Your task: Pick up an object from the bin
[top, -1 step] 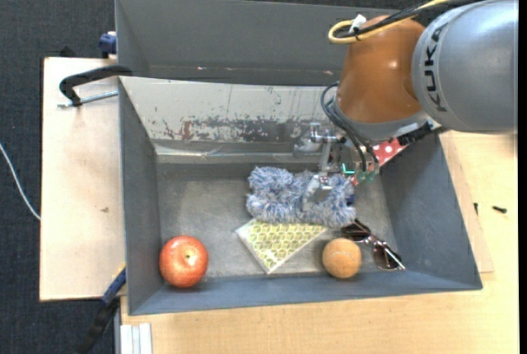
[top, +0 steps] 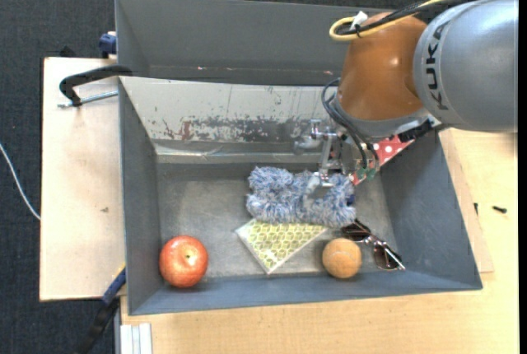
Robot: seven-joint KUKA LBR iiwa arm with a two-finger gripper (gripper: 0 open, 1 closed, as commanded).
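The fingers point(top: 327, 167) hang straight down from the robot's orange wrist cover point(top: 379, 68), and their tips are at the upper right edge of a blue shaggy cloth point(top: 290, 196), touching its pile or just above it. The tips are lost against the fluffy strands and the dark cables beside them, so I cannot tell how far apart they are or whether they have hold of anything.

The blue shaggy cloth is a bunched, mop-like piece of pale blue and grey loops. It is wider than it is tall and lies crumpled on the floor of the grey metal bin point(top: 138, 204), roughly in the middle and somewhat nearer the right wall.

Most of the other things lie nearer the front wall than the cloth does. Touching its front edge is a flat square pad point(top: 276, 244) in yellow-green with a honeycomb print, turned so one corner points forward. An orange round fruit point(top: 341, 258) lies to the front right of the cloth, just beside that pad. A pair of sunglasses point(top: 376, 248) lies further right, close against the fruit. A red apple point(top: 183, 261) sits well apart to the front left, in the bin's corner.

Behind and to the right of the cloth, the grey arm point(top: 473, 64) comes in over the bin's rim.
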